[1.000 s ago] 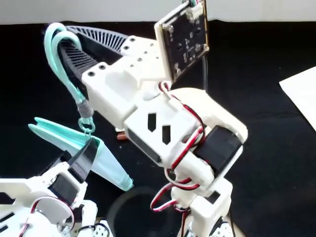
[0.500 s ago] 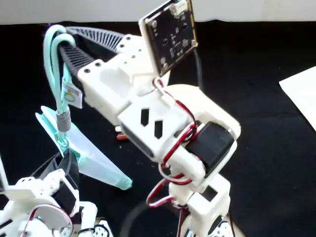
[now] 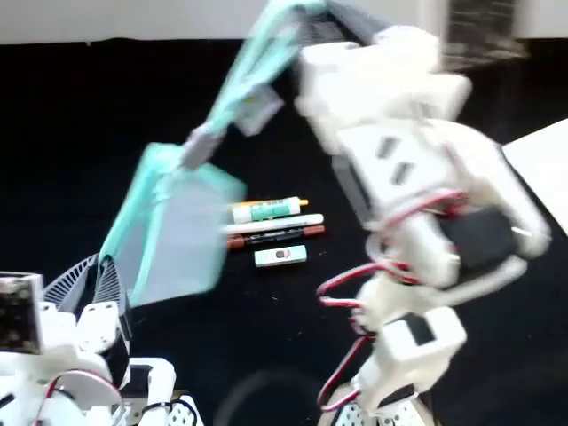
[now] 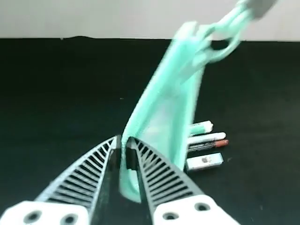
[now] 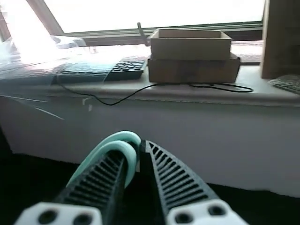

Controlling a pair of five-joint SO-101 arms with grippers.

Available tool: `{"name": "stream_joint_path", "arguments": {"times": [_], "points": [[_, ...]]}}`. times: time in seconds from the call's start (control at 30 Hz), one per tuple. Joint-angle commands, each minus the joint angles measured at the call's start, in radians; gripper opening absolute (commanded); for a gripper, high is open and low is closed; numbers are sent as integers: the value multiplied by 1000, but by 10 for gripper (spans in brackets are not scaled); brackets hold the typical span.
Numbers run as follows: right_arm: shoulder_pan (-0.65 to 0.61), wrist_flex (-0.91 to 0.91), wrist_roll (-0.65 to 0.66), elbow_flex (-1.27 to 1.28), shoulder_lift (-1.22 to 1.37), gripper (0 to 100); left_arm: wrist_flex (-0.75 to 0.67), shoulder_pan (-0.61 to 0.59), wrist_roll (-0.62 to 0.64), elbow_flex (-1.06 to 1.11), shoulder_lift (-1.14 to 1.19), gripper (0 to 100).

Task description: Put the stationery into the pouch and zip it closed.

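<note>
Your left gripper [image 4: 124, 144] has its black ribbed fingers [image 4: 159, 178] pinched together on the lower edge of the mint-green translucent pouch [image 4: 161, 112], with the fabric squeezed right between the tips. Over to your right gripper [image 5: 139, 149]: those fingers are clamped on the mint-green strap loop [image 5: 110, 147], which curls out beside one tip.

From above, the pouch hangs stretched in the air between your two arms. It slants up from the left gripper at the near left to the strap, held high at the far side by the right arm. It's off the black table [image 3: 89, 115] altogether (too blurred to tell you whether the zip is open).

The stationery is all out on the table, just beside the hanging pouch:
- a white marker with a green label [image 3: 264, 210], farthest from you
- a white pen [image 3: 273, 222] lying against it
- a dark pen with reddish-brown ends [image 3: 277, 235] next
- a small white rectangular eraser [image 3: 280, 256] nearest, slightly apart

A white sheet of paper [image 3: 543, 164] sits at the table's right edge. Beyond the right gripper, stacked cardboard boxes [image 5: 190, 54] and a dark keyboard [image 5: 105, 69] rest on a pale ledge.
</note>
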Motion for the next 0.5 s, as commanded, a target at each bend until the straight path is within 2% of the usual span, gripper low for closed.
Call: {"name": "stream_joint_path", "arguments": {"times": [0.0, 0.13, 0.47], "points": [[113, 58, -2, -96, -64, 8, -6, 5, -54, 61, 15, 6], [173, 91, -5, -96, -68, 8, -8, 5, -97, 139, 15, 6], [179, 96, -6, -96, -67, 8, -6, 5, -98, 156, 5, 6]]}}
